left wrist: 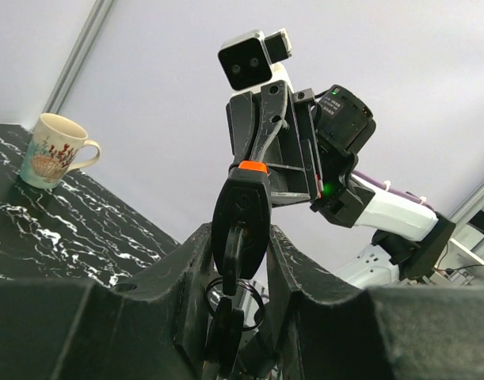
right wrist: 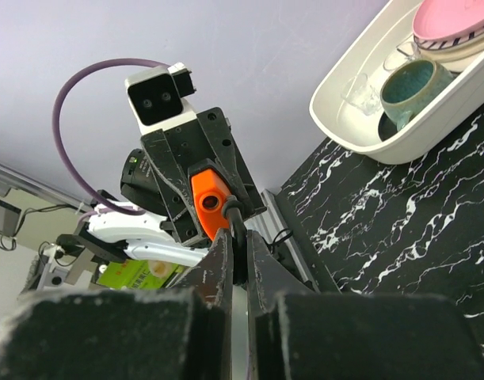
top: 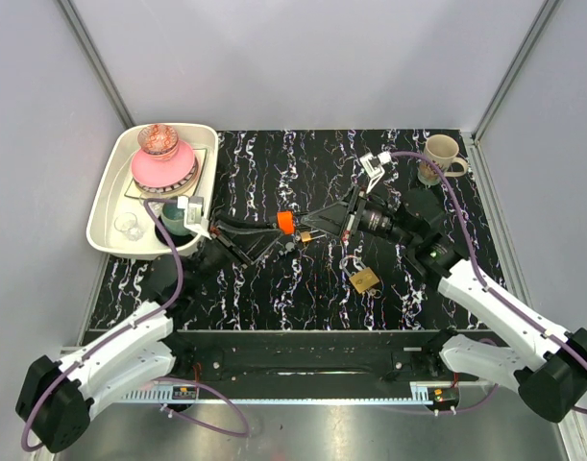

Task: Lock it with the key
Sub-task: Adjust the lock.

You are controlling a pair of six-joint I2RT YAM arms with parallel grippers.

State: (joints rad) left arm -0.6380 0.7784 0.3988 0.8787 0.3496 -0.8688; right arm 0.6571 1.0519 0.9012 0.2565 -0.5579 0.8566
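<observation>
Over mid-table, above the black marbled table [top: 274,173]: small key [top: 285,223], bright orange plastic head, thin dark stem, caught between both grippers. Left gripper [top: 278,231] partly closed on the orange head; right gripper [top: 304,230] pinched nearly shut on the stem. Brass padlock [top: 364,279] lying just near-right, untouched. Mug [top: 443,157] far right, white tray [top: 106,192] of dishes far left, both well apart.

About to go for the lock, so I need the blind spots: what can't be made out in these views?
- key blade: right wrist view, buried between the right gripper's fingers; top view, too small.
- padlock keyhole: top view, too small; absent from both wrist views.
- key ring: left wrist view, partly hidden behind the left gripper's fingers.
</observation>
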